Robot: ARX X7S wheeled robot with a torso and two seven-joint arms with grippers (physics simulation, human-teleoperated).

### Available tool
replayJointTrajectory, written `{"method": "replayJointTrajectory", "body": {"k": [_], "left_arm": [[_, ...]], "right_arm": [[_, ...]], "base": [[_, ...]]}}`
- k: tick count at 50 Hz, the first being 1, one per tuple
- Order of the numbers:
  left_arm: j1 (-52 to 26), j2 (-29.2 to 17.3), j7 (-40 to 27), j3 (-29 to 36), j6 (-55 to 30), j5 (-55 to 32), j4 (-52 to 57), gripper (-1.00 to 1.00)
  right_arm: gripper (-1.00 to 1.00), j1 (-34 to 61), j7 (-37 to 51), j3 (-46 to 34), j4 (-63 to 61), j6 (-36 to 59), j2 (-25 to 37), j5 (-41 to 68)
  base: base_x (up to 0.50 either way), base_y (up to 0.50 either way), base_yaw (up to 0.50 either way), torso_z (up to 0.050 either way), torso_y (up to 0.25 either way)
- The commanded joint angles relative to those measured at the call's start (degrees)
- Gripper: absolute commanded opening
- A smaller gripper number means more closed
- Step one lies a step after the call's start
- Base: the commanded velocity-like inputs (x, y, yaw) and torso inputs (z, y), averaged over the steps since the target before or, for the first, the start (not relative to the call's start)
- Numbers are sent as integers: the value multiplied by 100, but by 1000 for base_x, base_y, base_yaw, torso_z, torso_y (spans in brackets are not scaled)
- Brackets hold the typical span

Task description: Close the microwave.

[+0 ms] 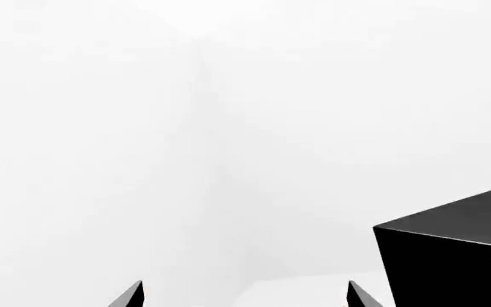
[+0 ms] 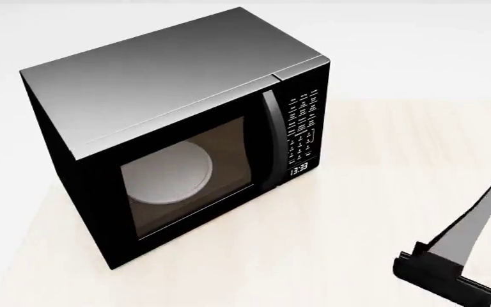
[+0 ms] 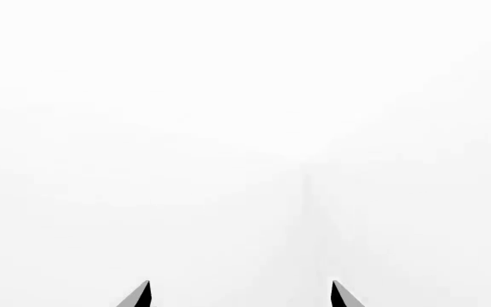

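The microwave (image 2: 177, 134) sits shut on the pale table (image 2: 382, 211). Both the left gripper (image 1: 245, 295) and right gripper (image 3: 240, 295) have fingers spread wide, holding nothing.

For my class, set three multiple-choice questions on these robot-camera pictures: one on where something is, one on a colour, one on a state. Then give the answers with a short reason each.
1. Where on the microwave is the keypad?
A. On top
B. To the right of the door, seen from the head view
C. To the left of the door

2. What colour is the turntable plate behind the door glass?
A. White
B. Red
C. Green

3. How does the microwave door stand?
A. Swung wide open
B. Taken off
C. Closed, flush with the front

Answers:
1 B: the white-lettered keys and the clock display sit just past the curved handle, on its right.
2 A: the round plate shows white through the window.
3 C: the door lies in line with the keypad panel, and no gap shows.
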Motion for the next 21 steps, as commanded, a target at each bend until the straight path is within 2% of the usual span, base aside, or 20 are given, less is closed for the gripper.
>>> {"method": "replayJointTrajectory", "body": {"k": [1,4,10,17,21], "left_arm": [[347,-338,-908,-1358,-496,-70,1025,100],[452,-434,-1098,-1660,-688,68,1402,100],[611,-500,-1413,-2047,-981,463,1874,100],[536,-459,-1388,-1871,-921,500,1803,100],[602,-449,-1433,-2026,-909,524,1864,100]], "right_arm": [[100,200,666,1527,-839,754,302,152],[100,198,895,1995,-1298,854,356,-121],[100,196,924,2506,-1714,1046,472,51],[100,204,923,2403,-1664,1001,442,-6],[100,188,908,2387,-1627,950,438,16]], "base": [[0,0,0,0,0],[0,0,0,0,0],[0,0,0,0,0],[0,0,0,0,0],[0,0,0,0,0]]}}
